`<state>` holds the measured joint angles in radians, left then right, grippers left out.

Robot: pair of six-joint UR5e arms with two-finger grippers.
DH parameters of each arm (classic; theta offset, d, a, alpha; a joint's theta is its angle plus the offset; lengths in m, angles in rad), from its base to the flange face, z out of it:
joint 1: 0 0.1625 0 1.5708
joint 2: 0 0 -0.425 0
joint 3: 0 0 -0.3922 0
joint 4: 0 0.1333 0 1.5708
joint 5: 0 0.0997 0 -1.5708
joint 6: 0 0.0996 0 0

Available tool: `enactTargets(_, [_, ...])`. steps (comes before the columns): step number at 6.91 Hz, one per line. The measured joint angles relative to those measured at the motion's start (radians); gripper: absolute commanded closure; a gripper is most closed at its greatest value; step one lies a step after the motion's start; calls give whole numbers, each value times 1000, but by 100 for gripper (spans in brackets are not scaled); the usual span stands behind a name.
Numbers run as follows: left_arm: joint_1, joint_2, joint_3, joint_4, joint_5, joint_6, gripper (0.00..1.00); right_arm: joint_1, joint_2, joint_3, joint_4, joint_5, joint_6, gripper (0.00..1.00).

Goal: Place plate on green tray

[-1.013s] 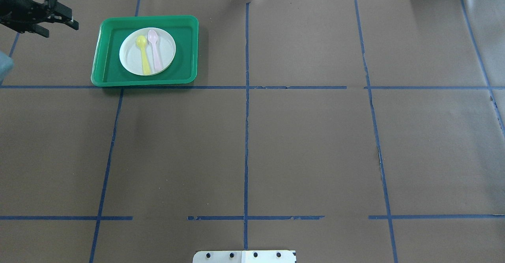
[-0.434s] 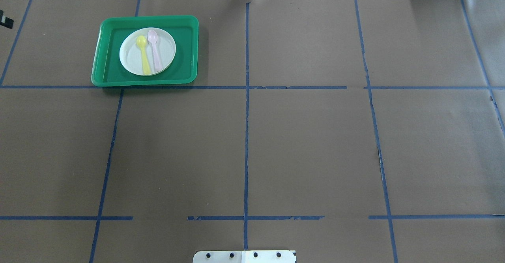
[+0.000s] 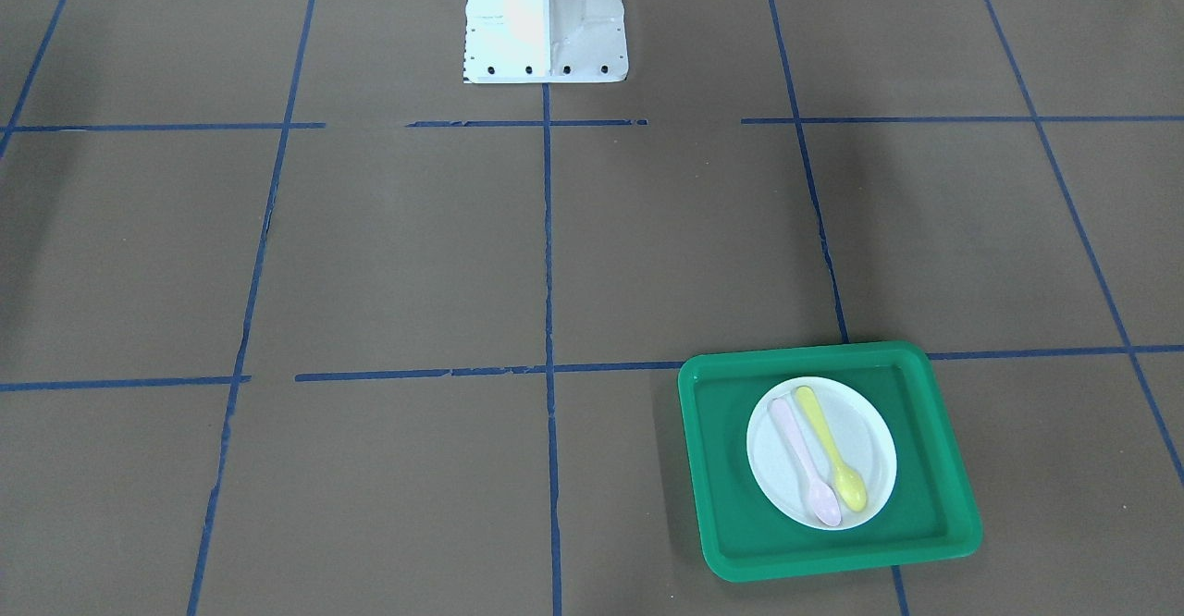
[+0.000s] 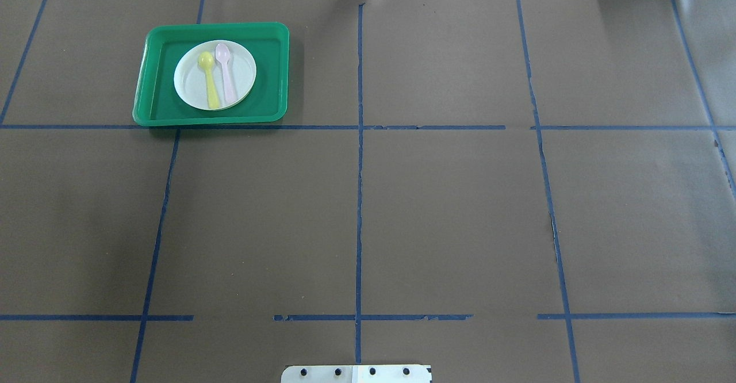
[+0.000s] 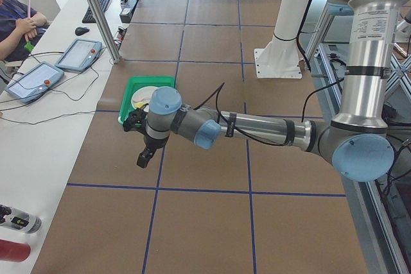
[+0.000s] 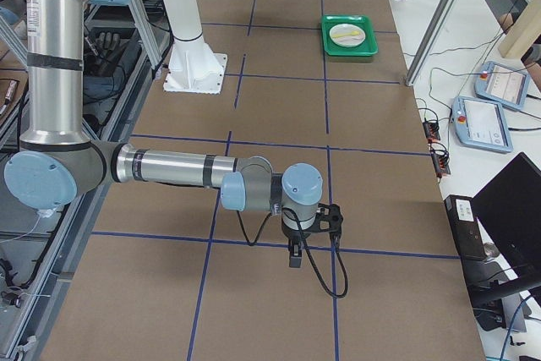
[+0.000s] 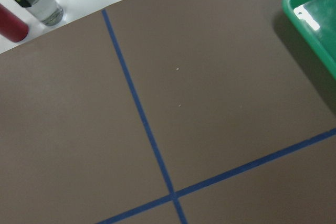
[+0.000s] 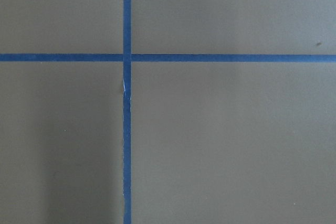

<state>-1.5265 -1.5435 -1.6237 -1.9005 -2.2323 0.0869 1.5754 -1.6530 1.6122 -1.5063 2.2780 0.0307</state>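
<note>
The small white plate [image 4: 192, 81] lies inside the green tray [image 4: 276, 72] at the far left of the table, with a yellow spoon [image 4: 210, 84] and a pink spoon [image 4: 226, 72] on it. The front-facing view shows the plate [image 3: 874, 449] in the tray [image 3: 934, 468] too. The left wrist view catches only a tray corner [image 7: 315, 30]. My left gripper [image 5: 144, 152] shows only in the exterior left view, above the table beside the tray [image 5: 128, 97]; I cannot tell its state. My right gripper [image 6: 296, 255] shows only in the exterior right view, far from the tray [image 6: 348, 40]; I cannot tell its state.
The robot base [image 3: 544, 19] stands at the table's near middle. A clear bottle [image 7: 37, 3] and a red object [image 7: 13, 24] sit off the paper beyond the far edge, at the left. Tablets [image 5: 77, 54] and a metal post [image 5: 96, 11] stand on the side bench.
My left gripper stood at the overhead view's upper left edge a second ago and has moved out of that view to the left. The plate, spoons and tray have not moved.
</note>
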Motion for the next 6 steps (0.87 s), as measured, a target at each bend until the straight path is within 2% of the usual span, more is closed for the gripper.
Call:
enactTargets(3, [-35, 41, -5, 279, -18, 18, 0, 0, 0, 0, 0, 0, 0, 0])
enactTargets(6, [-45, 50, -35, 324, -135, 14, 0, 0, 0, 0, 0, 0, 0, 0])
